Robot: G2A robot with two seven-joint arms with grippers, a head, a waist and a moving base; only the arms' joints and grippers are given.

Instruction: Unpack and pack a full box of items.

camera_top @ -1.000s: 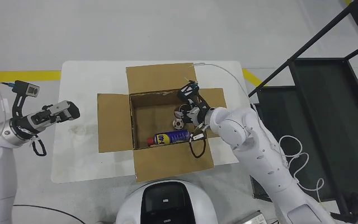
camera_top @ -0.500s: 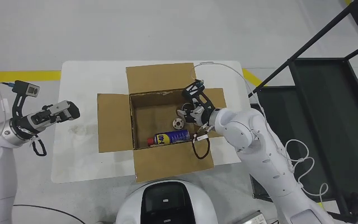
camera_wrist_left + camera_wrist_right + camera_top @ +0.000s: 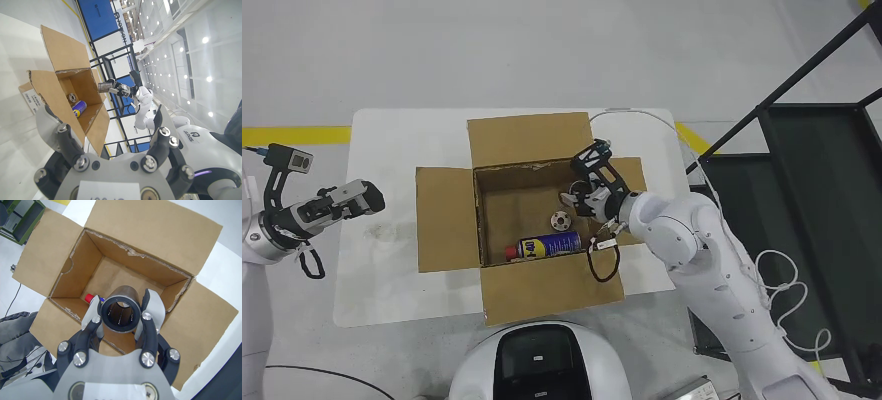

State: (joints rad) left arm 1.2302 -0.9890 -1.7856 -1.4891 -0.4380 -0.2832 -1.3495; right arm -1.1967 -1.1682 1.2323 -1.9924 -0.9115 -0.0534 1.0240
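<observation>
An open cardboard box point(image 3: 447, 235) stands in the middle of the white table point(image 3: 402, 150), flaps spread. Inside lie a blue spray can point(image 3: 549, 244) with a red cap point(image 3: 89, 298) and a small metal flange point(image 3: 560, 220). My right gripper point(image 3: 121, 305) is shut on a dark metal cylinder sleeve point(image 3: 121, 311), held above the box's right side point(image 3: 103, 87). My left gripper point(image 3: 105, 121) stands open with nothing between its fingers, off the table's left edge point(image 3: 364, 198).
A black metal rack point(image 3: 802, 170) stands to the right of the table. A white cable point(image 3: 652, 125) runs over the table's back right corner. Bare table surface lies left of and behind the box.
The right gripper has barely moved with the cylinder sleeve, still holding it above the box. The left arm has stayed still.
</observation>
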